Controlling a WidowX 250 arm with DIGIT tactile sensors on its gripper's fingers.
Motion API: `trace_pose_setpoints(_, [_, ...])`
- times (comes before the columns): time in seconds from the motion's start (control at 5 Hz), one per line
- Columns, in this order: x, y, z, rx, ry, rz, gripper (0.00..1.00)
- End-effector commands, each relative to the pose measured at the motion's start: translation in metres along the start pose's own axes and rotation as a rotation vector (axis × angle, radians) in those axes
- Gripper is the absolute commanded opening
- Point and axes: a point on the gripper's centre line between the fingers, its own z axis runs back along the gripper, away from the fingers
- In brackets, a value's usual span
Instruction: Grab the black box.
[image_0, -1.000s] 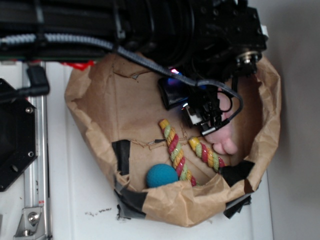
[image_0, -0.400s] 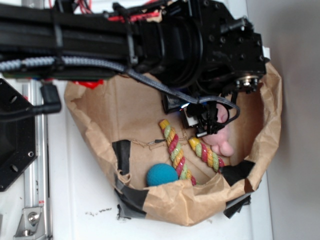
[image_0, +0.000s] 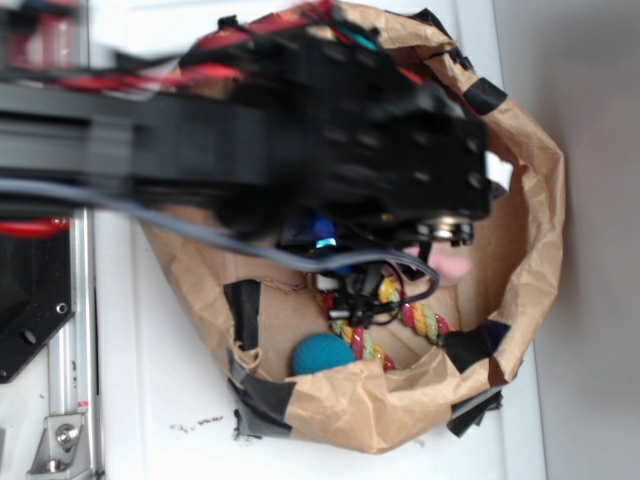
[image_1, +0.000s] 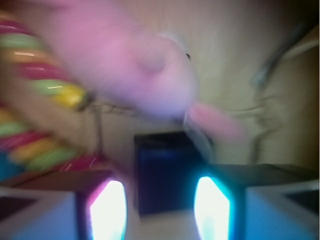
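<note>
A: How far along is the grab?

B: By my reading, at the approach stage. In the wrist view the black box (image_1: 165, 172) sits between the two glowing fingers (image_1: 107, 210) of the gripper (image_1: 160, 212), which stand apart with the box in the gap. Nothing shows them pressing its sides, so I judge it not yet gripped; closing and lifting are left.

A: Where is the box, taking the pink plush bunny as the marker?

B: In the wrist view it lies just below the pink plush bunny (image_1: 130, 65), near its ear tip, on the brown floor of the paper bag (image_0: 370, 405). The striped rope toy (image_1: 45, 95) runs off to the bunny's left.

A: And in the exterior view?

B: There the arm (image_0: 250, 150) covers most of the bag. Only a sliver of the bunny (image_0: 455, 265) peeks out under it, with the rope toy (image_0: 420, 320) below that and the blue ball (image_0: 322, 355) further left of the rope. The bag rests on the white worktop (image_0: 160, 380).

A: What can't you make out?

B: The box itself is hidden in the exterior view. The wrist picture is badly blurred, so the box's edges are soft and its lower edge is lost between the fingers. Whether a finger touches it, I cannot tell.
</note>
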Motion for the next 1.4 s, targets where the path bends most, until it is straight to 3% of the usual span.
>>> trace_pose_setpoints(0.0, [-0.013,-0.003,0.103,0.017,-0.114,-0.075,0.0])
trace_pose_setpoints(0.2, [-0.027,0.0,0.118,-0.006,-0.102,-0.088,0.0])
trace_pose_setpoints(0.4, [-0.042,0.004,0.097,0.0,-0.053,-0.101,1.0])
trace_pose_setpoints(1.0, [-0.042,0.004,0.097,0.0,-0.053,-0.101,1.0])
trace_pose_setpoints(1.2, [-0.033,0.012,0.047,0.001,-0.039,-0.114,1.0])
